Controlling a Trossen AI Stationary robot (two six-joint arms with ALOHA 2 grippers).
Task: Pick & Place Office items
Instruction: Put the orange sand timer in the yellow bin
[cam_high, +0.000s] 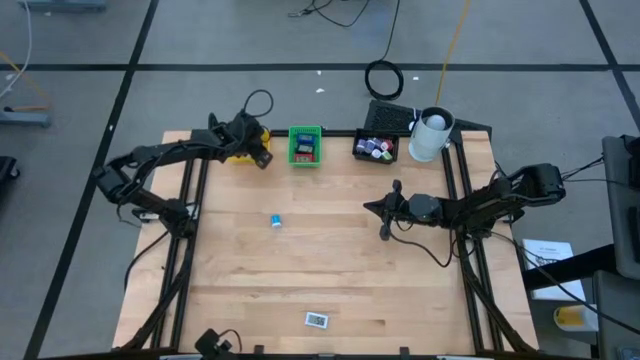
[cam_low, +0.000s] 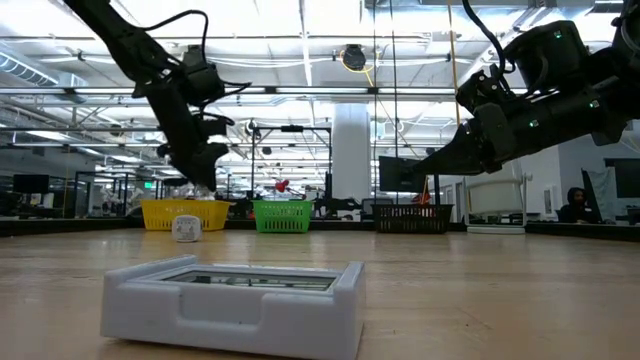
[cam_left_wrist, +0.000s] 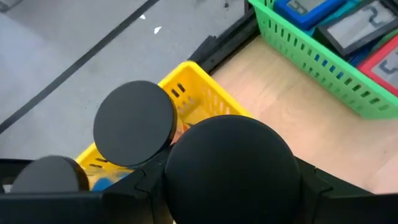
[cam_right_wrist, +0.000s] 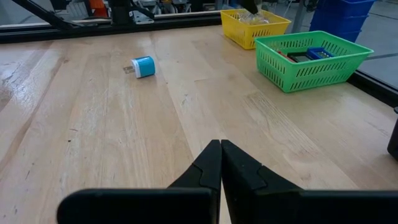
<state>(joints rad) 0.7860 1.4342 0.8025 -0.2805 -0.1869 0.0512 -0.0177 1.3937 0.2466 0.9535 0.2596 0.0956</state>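
While a white flat piece (cam_high: 316, 320) lies level near the table's (cam_high: 330, 270) front edge, its long side running across, the small blue roll (cam_high: 276, 221) rests on its side mid-table with bare wood all around. Farther back the right claw (cam_high: 385, 208) hovers closed and empty. At the rear edge the left claw (cam_high: 258, 150) grips a clear container with a round black lid over the yellow tray (cam_high: 240, 152), beside the green tray (cam_high: 305, 146); no writing is readable
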